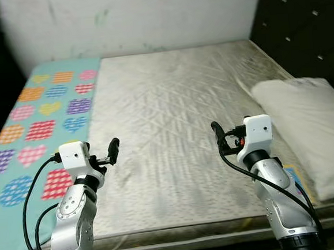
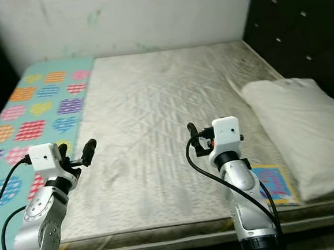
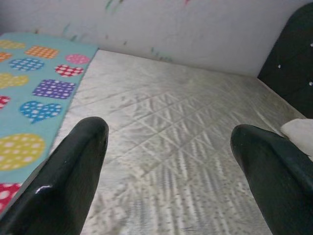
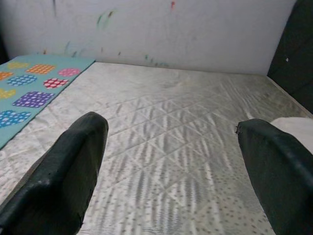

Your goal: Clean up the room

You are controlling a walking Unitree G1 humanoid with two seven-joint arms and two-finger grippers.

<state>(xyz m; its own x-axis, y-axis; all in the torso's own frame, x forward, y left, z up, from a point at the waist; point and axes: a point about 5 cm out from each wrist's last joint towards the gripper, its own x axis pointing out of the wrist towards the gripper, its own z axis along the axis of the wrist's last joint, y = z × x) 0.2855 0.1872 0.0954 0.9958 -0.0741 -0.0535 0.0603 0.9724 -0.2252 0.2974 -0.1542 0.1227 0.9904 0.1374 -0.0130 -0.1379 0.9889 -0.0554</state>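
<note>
Trouble could come from your two arms, both raised over the near edge of the mattress (image 1: 171, 101): reach for the heart-print blanket (image 1: 39, 117) on the mattress's left and the spread left tool (image 1: 112, 150) may snag a fold. Your right tool (image 1: 219, 137), fingers apart and empty, hovers just short of the pillow (image 1: 305, 120) on the mattress's right side.

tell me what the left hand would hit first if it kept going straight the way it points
Probably the white wall: the open left hand points toward it, across the bare quilted mattress. Nothing stands between; depth is hard to judge.
</note>
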